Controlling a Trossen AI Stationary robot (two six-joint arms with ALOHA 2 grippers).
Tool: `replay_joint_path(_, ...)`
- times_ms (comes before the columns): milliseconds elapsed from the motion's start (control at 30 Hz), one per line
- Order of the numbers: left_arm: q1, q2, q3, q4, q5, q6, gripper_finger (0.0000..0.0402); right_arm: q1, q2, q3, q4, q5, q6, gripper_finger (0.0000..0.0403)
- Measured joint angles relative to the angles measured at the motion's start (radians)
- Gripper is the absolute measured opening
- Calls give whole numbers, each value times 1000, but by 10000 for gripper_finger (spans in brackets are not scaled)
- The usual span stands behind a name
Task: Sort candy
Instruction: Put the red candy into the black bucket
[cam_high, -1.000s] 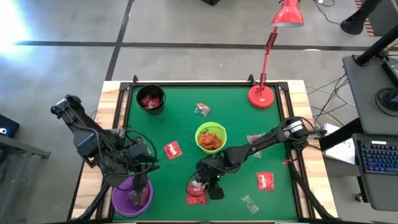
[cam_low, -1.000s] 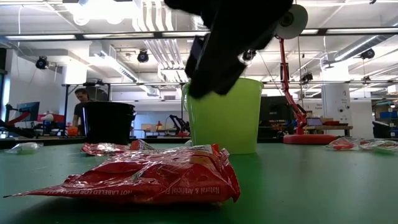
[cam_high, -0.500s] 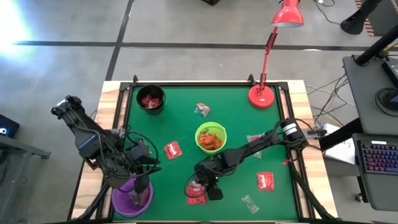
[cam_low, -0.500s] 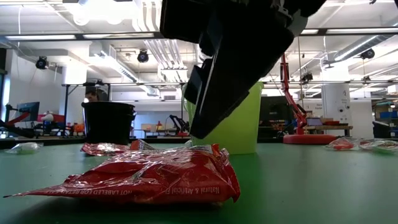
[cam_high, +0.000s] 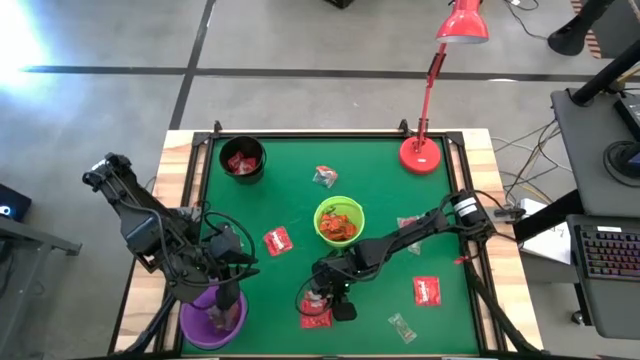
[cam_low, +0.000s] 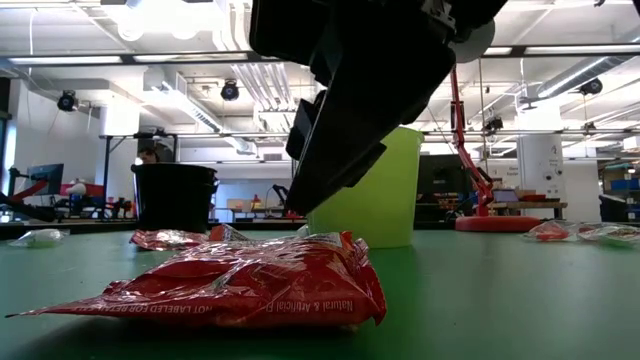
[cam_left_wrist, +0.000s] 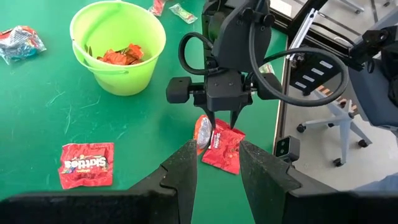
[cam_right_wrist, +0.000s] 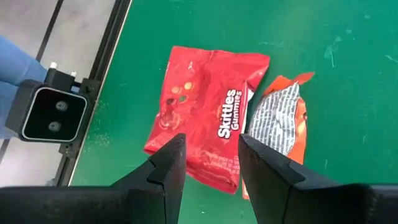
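Right gripper (cam_high: 322, 303) poised over a Skittles packet (cam_right_wrist: 205, 115) at the lower centre of the green worktop (cam_high: 380, 190).
We see its fingers (cam_right_wrist: 165, 165) spread, empty, above the red packet and the orange-red wrapper (cam_right_wrist: 283, 124) touching it. Our left gripper (cam_high: 225, 300) hangs over the purple bowl (cam_high: 195, 325) at lower left, fingers (cam_left_wrist: 186, 168) parted and empty. More candy lies scattered around the lime-green bowl (cam_high: 322, 212).

The red packet (cam_right_wrist: 208, 115) reads "Skittles Gummies". A second red packet (cam_left_wrist: 86, 163) reads "Skittles". In the low view, the near packet shows inverted print, "Natural & Artificial".
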Motion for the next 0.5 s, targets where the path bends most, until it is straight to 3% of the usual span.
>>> replay_joint_path(500, 0, -1, 0, -1, 0, 0, 102, -4, -1, -76, 78, 1, 19, 137)
